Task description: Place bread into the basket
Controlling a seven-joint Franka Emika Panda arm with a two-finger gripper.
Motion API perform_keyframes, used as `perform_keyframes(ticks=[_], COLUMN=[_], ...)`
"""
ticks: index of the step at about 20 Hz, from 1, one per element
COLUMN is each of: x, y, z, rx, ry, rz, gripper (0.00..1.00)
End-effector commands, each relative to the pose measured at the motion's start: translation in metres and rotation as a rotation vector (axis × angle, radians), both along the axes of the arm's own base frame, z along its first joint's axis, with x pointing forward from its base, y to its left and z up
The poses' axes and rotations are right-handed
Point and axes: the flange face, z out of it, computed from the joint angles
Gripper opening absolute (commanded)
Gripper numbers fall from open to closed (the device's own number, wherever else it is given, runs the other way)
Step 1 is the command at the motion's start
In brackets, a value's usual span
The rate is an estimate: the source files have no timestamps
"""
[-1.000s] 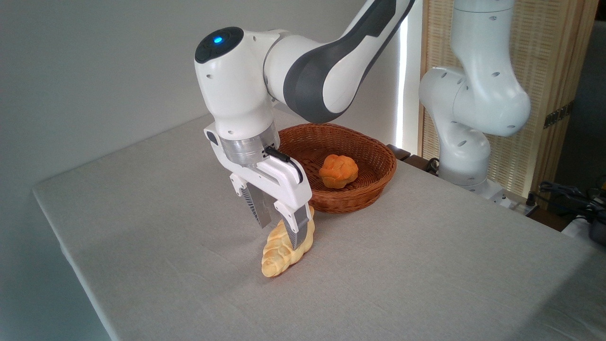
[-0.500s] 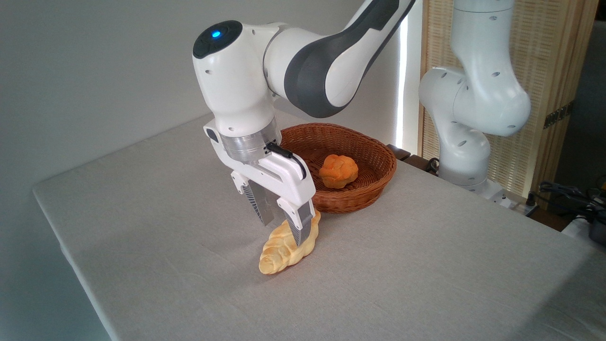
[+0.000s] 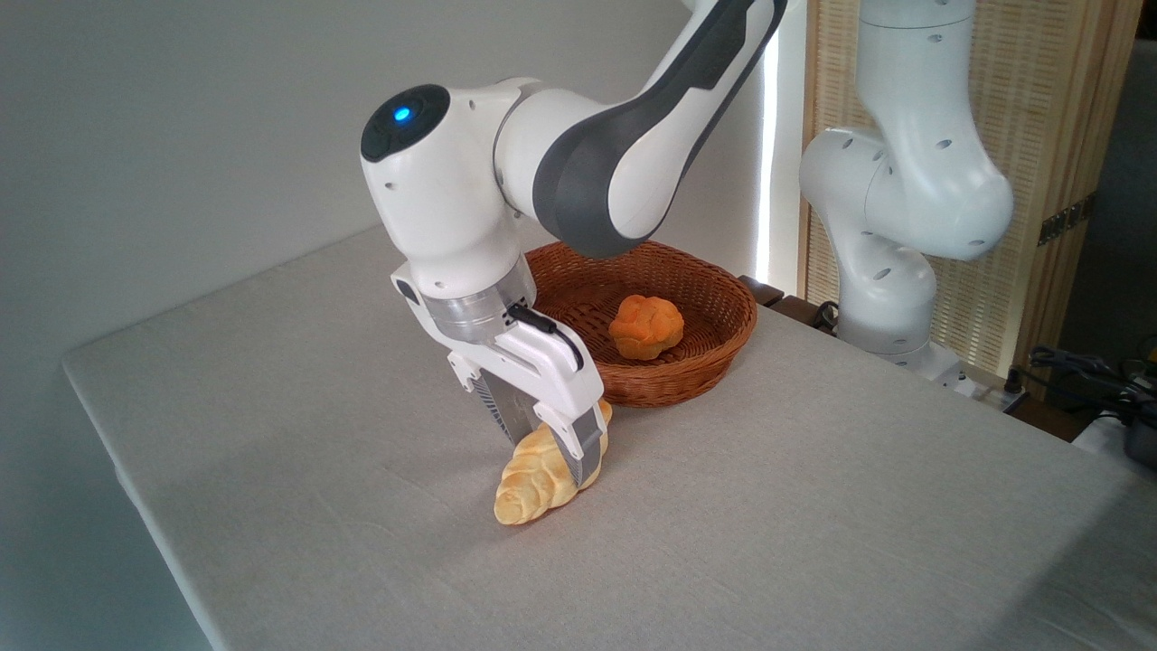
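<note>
The bread (image 3: 527,489), a pale golden braided loaf, lies on the grey tablecloth just in front of the basket (image 3: 673,384), its far tip close to the basket's wall. My gripper (image 3: 553,457) has come down over the loaf's middle. One finger (image 3: 583,449) stands on the near side and the other is partly hidden behind the loaf. The jaws are still spread about as wide as the loaf, so the gripper is open around it. The reddish-brown wicker basket sits behind and to the right.
A small round orange bun (image 3: 644,325) lies inside the basket. The white base of the arm (image 3: 890,217) stands at the right rear of the table. The table's left edge (image 3: 126,470) runs diagonally. Cables and dark gear lie at far right (image 3: 1098,380).
The gripper has sunk lower over the bread, so its fingers now reach down along both sides. The loaf turned slightly, its near tip shifting a little left. The finger gap looks unchanged.
</note>
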Motion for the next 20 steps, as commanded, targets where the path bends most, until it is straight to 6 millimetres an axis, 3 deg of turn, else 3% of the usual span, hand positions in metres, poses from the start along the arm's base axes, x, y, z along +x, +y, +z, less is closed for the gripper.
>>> perform_keyframes(ticks=[1, 4, 5, 6, 7, 8, 20], x=[0.007, 0.006, 0.007, 0.008, 0.009, 0.009, 0.006], y=[-0.006, -0.012, -0.012, -0.013, -0.013, -0.013, -0.02], z=[-0.003, -0.004, -0.004, -0.005, -0.006, -0.005, 0.003], rx=[0.014, 0.014, 0.014, 0.013, 0.013, 0.012, 0.008], ry=[-0.008, -0.008, -0.01, -0.011, -0.017, -0.021, -0.027], rz=[0.006, -0.008, -0.01, -0.013, -0.014, -0.018, -0.033], gripper=[1.0, 0.96, 0.82, 0.54, 0.37, 0.33, 0.34])
